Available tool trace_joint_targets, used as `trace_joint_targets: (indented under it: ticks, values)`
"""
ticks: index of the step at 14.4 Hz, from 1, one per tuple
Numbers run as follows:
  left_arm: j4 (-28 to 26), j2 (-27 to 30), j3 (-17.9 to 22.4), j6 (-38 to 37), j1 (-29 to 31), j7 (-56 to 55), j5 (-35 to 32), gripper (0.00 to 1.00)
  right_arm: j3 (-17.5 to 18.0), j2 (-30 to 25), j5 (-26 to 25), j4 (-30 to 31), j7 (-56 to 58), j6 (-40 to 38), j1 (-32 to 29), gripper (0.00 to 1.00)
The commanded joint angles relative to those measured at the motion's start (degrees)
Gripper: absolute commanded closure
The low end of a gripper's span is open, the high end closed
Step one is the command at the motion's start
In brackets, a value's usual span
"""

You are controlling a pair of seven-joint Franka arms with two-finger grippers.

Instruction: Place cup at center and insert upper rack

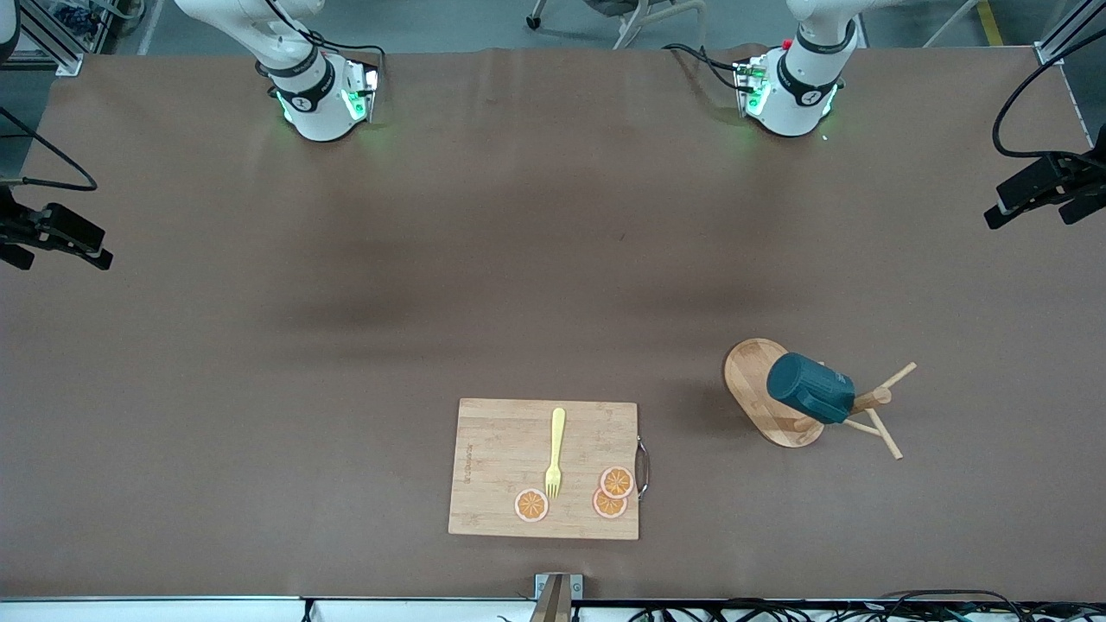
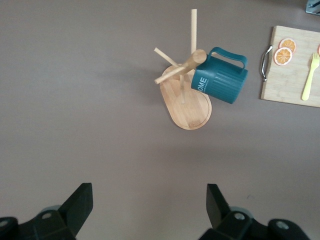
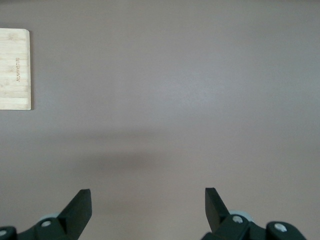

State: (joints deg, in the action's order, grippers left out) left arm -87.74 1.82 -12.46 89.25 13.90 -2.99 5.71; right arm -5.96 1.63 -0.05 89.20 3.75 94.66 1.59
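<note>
Front view: teal cup hanging on wooden rack, lower right of frame.
Both pincers, left pincer and right pincer, hovering with fingers apart over bare bench; cup needing a grasp if it's still to go to center.

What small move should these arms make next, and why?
Probably none that I can name safely. The dark teal ribbed cup hangs on a peg of the wooden mug tree, which fits both a cup awaiting removal and one just hung. The left gripper and right gripper hang open over the brown table.
</note>
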Motion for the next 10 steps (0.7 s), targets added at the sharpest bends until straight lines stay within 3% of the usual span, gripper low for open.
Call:
trace_joint_targets:
  ticks: [1, 3, 6, 10]
  values:
    - [-0.6, 0.8, 4.9, -0.3, -6.0, 0.9, -0.2, 0.00, 0.1, -1.1, -0.6, 0.9, 0.0, -0.1, 0.0, 0.00]
    - [-0.4, 0.8, 10.1, 0.1, -11.3, 0.9, 0.0, 0.00, 0.1, -1.1, -0.6, 0.9, 0.0, -0.1, 0.1, 0.00]
    - [-0.4, 0.8, 14.3, 0.4, -16.3, 0.7, -0.2, 0.00, 0.1, -1.1, -0.5, 0.9, 0.0, -0.1, 0.1, 0.00]
    - [-0.4, 0.8, 15.0, 0.4, -17.6, 0.5, -0.4, 0.00, 0.1, -1.1, -0.5, 0.9, 0.0, -0.2, 0.2, 0.00]
